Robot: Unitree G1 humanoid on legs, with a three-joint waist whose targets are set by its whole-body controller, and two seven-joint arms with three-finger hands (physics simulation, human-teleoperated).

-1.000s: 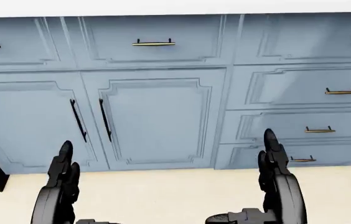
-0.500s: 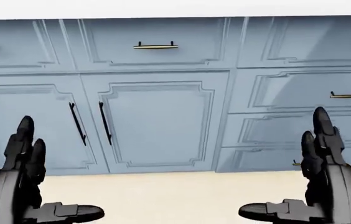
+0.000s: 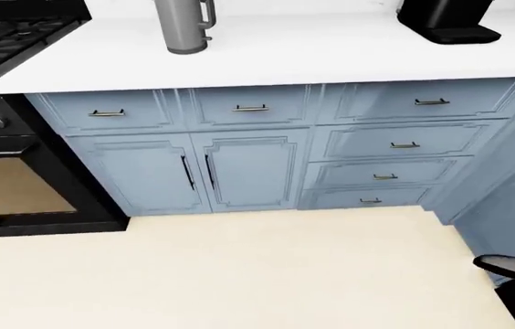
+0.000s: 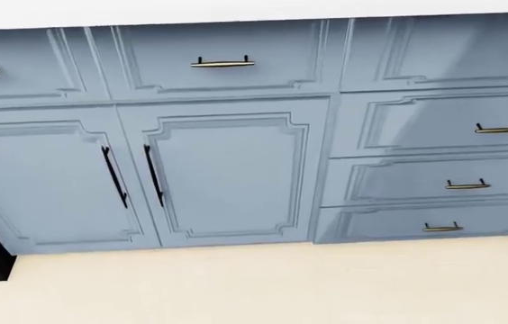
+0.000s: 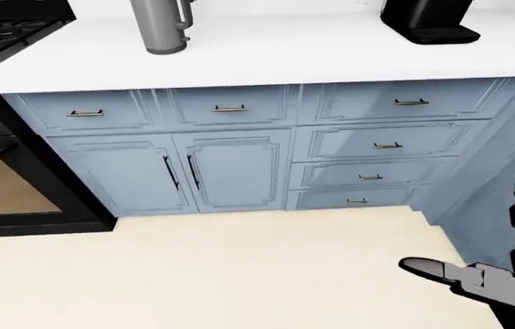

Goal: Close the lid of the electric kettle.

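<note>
The electric kettle (image 3: 182,26) is a grey metal cylinder with a side handle, standing on the white counter (image 3: 330,58) at the top left of both eye views. Its top is cut off by the frame, so the lid does not show. My right hand (image 5: 477,226) is low at the bottom right of the right-eye view, far below the kettle. Its thumb points left, a finger stands upright, and it holds nothing. Only its thumb (image 3: 511,266) shows in the left-eye view. A dark sliver at that view's left edge may be my left hand. The head view shows neither hand.
A black coffee machine (image 3: 440,20) stands on the counter to the right. Blue cabinet doors and drawers (image 4: 227,169) fill the head view. A black stove with oven (image 3: 11,157) is at the left. The cream floor (image 3: 239,267) lies below, and a blue cabinet side (image 3: 513,199) juts out at the right.
Both hands, raised at the bottom of the head view and spreading apart, have dropped out of that view. The cabinets shift slightly in the picture, so the camera has moved a little.
</note>
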